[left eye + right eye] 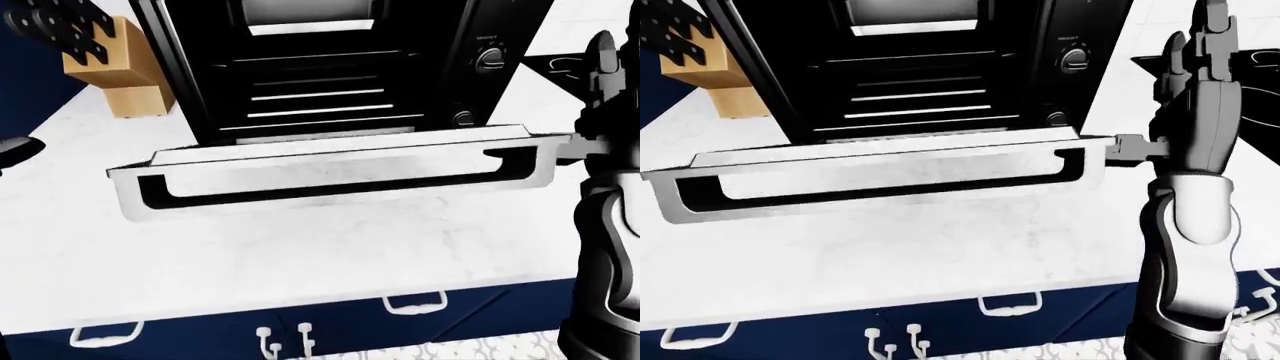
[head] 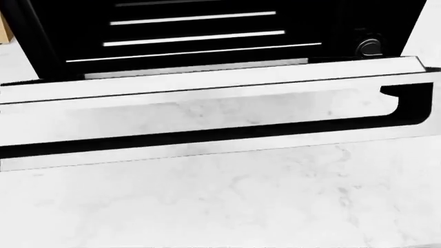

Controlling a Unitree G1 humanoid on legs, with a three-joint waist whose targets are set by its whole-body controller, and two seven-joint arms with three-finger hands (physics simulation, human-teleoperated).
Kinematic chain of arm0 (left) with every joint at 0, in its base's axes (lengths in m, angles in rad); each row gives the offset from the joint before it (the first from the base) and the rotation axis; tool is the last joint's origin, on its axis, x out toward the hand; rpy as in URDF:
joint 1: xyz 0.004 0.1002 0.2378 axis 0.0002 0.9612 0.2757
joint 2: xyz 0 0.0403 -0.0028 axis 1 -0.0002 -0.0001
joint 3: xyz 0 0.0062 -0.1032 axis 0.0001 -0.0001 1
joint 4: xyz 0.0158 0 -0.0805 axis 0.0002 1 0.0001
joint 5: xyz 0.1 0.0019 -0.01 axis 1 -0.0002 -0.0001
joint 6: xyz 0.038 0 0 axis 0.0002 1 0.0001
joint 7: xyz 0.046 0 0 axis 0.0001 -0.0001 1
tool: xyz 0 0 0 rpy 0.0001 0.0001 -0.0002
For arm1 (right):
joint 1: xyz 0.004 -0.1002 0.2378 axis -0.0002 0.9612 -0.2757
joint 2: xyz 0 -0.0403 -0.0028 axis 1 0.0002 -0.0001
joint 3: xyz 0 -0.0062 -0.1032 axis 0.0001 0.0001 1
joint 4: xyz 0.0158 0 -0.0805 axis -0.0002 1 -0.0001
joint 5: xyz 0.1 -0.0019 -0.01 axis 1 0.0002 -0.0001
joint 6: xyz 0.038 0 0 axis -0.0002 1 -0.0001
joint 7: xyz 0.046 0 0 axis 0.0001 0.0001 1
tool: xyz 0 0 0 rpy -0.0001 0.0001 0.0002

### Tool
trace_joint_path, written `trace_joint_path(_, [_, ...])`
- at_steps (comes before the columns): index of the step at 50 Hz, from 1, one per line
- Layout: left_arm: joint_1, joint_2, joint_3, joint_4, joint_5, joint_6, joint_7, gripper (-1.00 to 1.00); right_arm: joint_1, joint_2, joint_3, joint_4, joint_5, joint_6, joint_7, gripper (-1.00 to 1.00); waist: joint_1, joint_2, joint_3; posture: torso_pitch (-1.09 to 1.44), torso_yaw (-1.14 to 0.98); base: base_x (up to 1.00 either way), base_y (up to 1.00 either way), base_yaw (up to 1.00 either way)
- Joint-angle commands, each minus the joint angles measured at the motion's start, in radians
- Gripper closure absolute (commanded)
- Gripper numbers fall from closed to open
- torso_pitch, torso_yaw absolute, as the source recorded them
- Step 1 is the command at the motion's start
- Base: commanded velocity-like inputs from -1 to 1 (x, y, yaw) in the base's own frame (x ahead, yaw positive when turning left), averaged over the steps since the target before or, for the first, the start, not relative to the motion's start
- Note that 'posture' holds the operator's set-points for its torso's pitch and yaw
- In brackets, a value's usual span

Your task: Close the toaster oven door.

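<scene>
- Because the toaster oven door point(image 1: 880, 176) hangs roughly level over the white table point(image 1: 300, 255), the oven point(image 1: 330, 67) remains open.
- The right hand point(image 1: 1200, 112) stands beside its right edge, fingers point(image 1: 1212, 34) apart and upright, 1 thumb touching, probably to lift it.
</scene>
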Motion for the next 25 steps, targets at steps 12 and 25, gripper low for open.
trace_joint_path(12, [-0.016,0.022,0.018,-0.035,0.001,-0.025,-0.001,-1.00,-0.164,-0.012,0.061,0.078,-0.033,-0.084,-0.150,-1.00,0.002,0.000,-0.025,0.00,0.00,0.00,0.00,0.00])
trace_joint_path(25, [-0.016,0.019,0.016,-0.033,0.002,-0.026,-0.001,-1.00,-0.303,-0.024,0.099,0.272,-0.063,-0.147,-0.241,-1.00,0.001,0.002,-0.025,0.00,0.00,0.00,0.00,0.00])
